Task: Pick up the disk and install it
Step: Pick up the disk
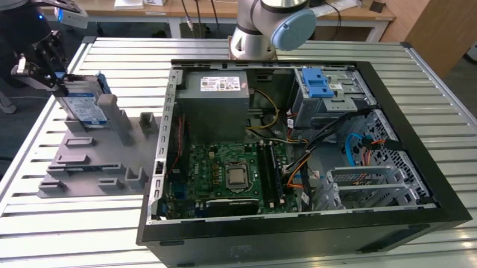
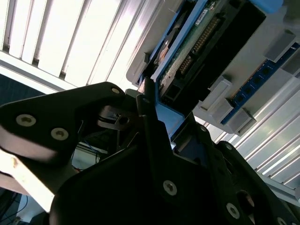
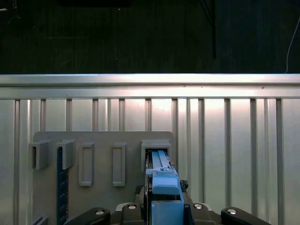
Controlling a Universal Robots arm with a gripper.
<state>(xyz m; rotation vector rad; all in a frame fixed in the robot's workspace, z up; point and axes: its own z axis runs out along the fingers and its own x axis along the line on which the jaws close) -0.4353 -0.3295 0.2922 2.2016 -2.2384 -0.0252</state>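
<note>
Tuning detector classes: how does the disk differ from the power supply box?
Place: the disk stands on edge in the grey holder outside the case; the power supply box sits inside the case. Size: the disk is thinner and smaller, the box bulkier. Markings: the disk has a blue-and-white label; the box has a small white sticker. Both are grey metal rectangles.

The disk [image 1: 80, 106], a flat silver-grey slab with a blue-and-white label and blue side rails, stands on edge in an end slot of the grey rack [image 1: 89, 162], its upper end clamped in the tool [image 3: 165, 187].
</note>
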